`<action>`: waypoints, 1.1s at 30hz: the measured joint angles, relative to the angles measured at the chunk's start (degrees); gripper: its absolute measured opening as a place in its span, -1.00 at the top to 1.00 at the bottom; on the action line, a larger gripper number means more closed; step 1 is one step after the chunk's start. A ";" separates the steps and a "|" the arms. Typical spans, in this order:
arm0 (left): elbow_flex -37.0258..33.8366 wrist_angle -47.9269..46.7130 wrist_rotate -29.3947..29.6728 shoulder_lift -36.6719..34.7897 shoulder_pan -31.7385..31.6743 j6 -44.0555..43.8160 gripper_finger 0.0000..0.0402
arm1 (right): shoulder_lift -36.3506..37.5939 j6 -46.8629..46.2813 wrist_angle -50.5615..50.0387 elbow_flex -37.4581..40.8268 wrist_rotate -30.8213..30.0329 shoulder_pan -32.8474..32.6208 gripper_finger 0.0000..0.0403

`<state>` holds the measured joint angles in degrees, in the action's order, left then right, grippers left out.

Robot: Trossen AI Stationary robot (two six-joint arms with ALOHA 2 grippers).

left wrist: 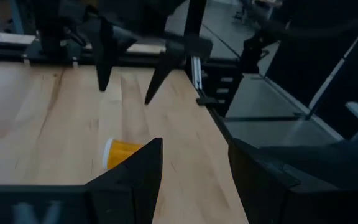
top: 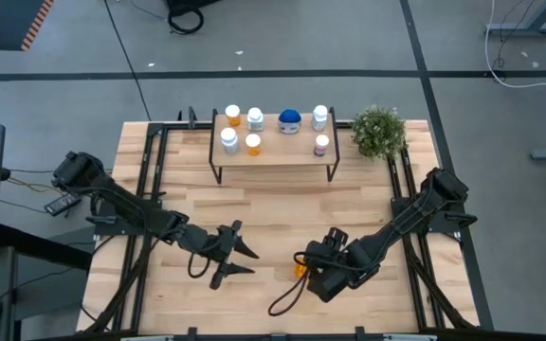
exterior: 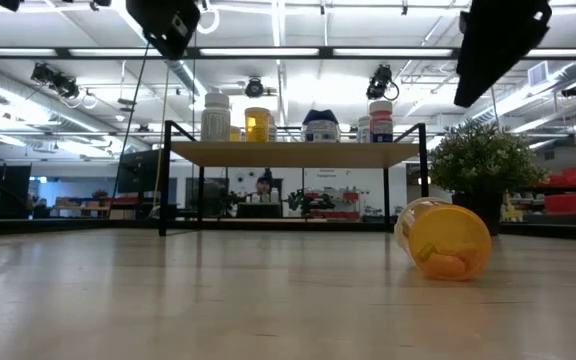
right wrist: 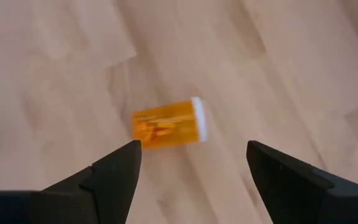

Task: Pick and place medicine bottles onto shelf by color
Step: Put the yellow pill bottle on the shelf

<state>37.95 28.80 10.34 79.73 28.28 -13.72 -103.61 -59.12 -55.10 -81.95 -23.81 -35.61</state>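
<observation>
One orange medicine bottle (right wrist: pixel 166 124) with a white cap lies on its side on the table's near part, also seen in the high view (top: pixel 299 271) and the low view (exterior: pixel 443 240). My right gripper (right wrist: pixel 194 155) hovers over it, open, a finger on either side and clear of it. My left gripper (top: pixel 252 262) is open to the bottle's left, pointing at it (left wrist: pixel 120 152). The shelf (top: pixel 282 149) stands at the far edge and carries several upright bottles, among them the blue-topped one (top: pixel 290 120).
A small potted plant (top: pixel 379 131) stands right of the shelf at the far edge. Black frame rails (top: pixel 148 180) run along the table's left and right sides. Bare wood lies between the shelf and both grippers.
</observation>
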 joint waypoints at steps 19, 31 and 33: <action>16.41 4.36 0.08 21.76 -0.04 -1.82 0.05 | 0.00 -3.73 2.95 5.93 -4.99 -1.32 -0.48; 30.79 -19.43 3.09 31.82 -4.50 -20.41 0.05 | 0.00 -20.78 2.11 5.97 11.85 -8.66 -0.46; 34.85 -27.06 3.05 31.80 -6.36 -19.94 0.05 | 0.00 -21.92 2.09 5.97 11.86 -10.69 -0.46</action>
<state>72.81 1.73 13.39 111.53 21.92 -33.66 -103.61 -81.04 -53.01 -75.99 -11.94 -46.30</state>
